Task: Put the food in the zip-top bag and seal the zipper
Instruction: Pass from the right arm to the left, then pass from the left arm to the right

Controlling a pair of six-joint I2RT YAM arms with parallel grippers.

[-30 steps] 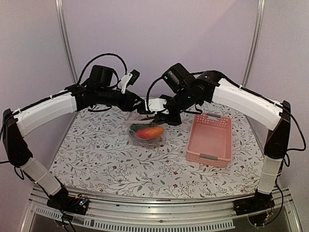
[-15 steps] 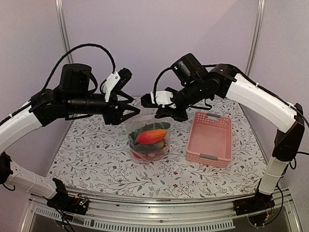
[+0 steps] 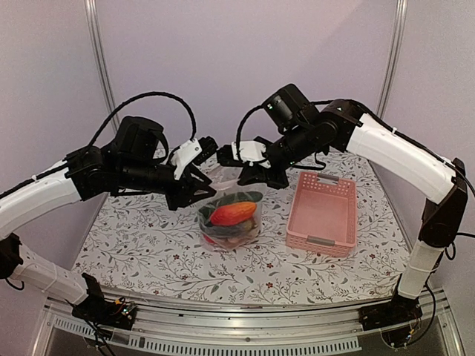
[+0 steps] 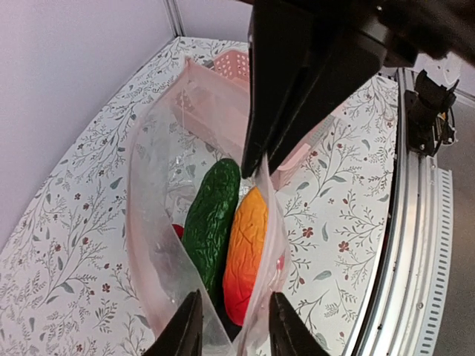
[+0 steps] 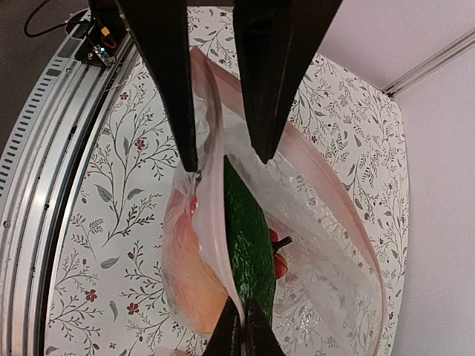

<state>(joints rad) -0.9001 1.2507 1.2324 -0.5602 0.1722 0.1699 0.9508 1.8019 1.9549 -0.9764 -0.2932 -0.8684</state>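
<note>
The clear zip-top bag (image 3: pixel 228 222) hangs from my right gripper (image 3: pixel 250 175), which is shut on its mouth edge (image 5: pixel 241 330). The zipper strip (image 5: pixel 213 185) is pinkish and the mouth gapes open. Inside lie a red-orange pepper (image 3: pixel 231 211), a green cucumber (image 3: pixel 242 198) and small red fruits (image 5: pixel 276 261); other food is hidden beneath. In the left wrist view the cucumber (image 4: pixel 211 222) and pepper (image 4: pixel 245 252) lie side by side. My left gripper (image 3: pixel 203 193) is open; its jaws (image 4: pixel 231 334) stand either side of the near end of the bag's mouth without closing on it.
An empty pink slotted basket (image 3: pixel 323 215) stands right of the bag on the floral tablecloth (image 3: pixel 148 237). The table's metal front rail (image 3: pixel 245 337) runs along the near edge. Both arms meet over the table's middle.
My left gripper stayed open and swung left, then came back beside the mouth. My right gripper lifted the bag a little, and the mouth spread open.
</note>
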